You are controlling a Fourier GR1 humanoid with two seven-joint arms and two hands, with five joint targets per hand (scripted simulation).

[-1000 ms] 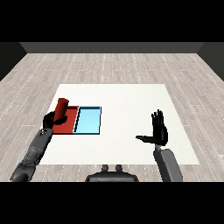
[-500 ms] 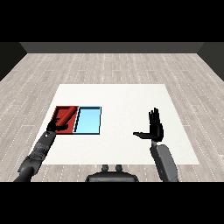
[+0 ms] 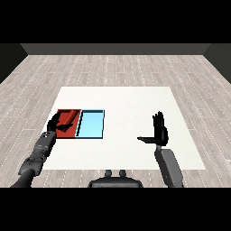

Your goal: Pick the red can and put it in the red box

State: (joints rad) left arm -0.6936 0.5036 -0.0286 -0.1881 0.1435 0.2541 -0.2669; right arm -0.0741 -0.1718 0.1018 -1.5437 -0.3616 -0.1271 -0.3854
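Red can (image 3: 67, 118) in red tray (image 3: 68, 132)

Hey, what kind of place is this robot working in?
Probably a bare test room: one white table on a pale wood-plank floor, dark walls behind, holding just a red tray and a light blue tray.

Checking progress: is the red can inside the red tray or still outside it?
Inside: the red can lies tipped within the red tray, at the left robot hand.

Red can (image 3: 67, 118) — half behind left robot hand (image 3: 55, 124)
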